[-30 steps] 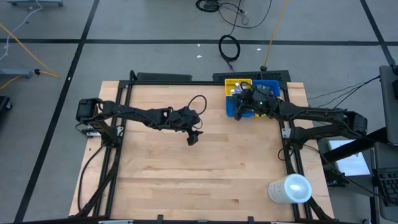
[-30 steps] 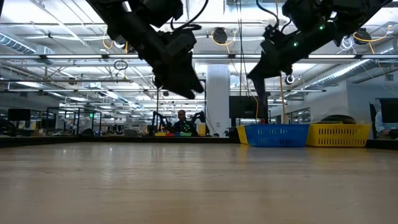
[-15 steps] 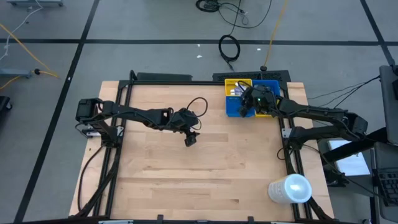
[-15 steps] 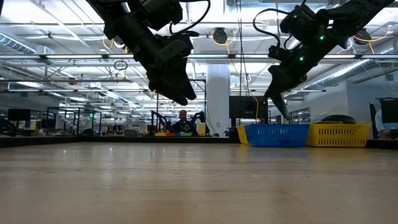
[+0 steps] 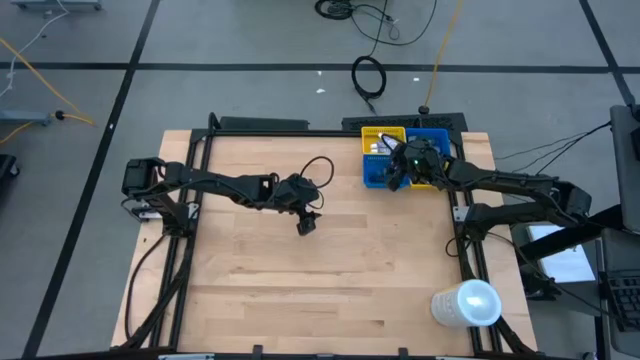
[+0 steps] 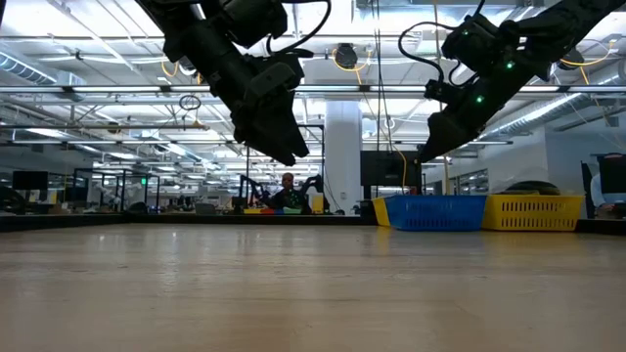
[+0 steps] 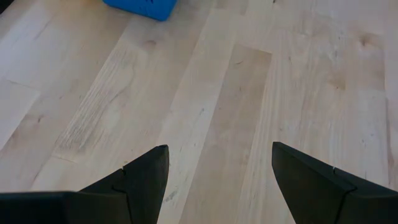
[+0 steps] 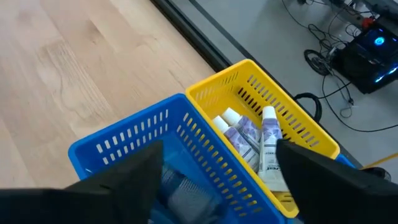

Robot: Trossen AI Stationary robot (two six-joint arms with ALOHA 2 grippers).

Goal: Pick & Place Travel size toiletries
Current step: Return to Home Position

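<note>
Matt wooden table (image 5: 300, 270), plastic yellow bin (image 8: 214, 84), smooth white tubes (image 8: 268, 146).

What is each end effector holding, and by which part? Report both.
Nothing is held. The left end effector hangs open over the table; the right end effector is open above the blue basket, empty too.

Most of the desk (image 5: 260, 270) is bare wood across middle and left, free to pass. The blue bin (image 5: 372, 172) and yellow bin (image 5: 376, 135), touching, block one right corner, with the right claw (image 5: 397, 176) just above them. A white cylinder (image 5: 467, 303) fills the other right corner, and the left claw (image 5: 306, 224) hangs over mid desk with clear air beneath.
</note>
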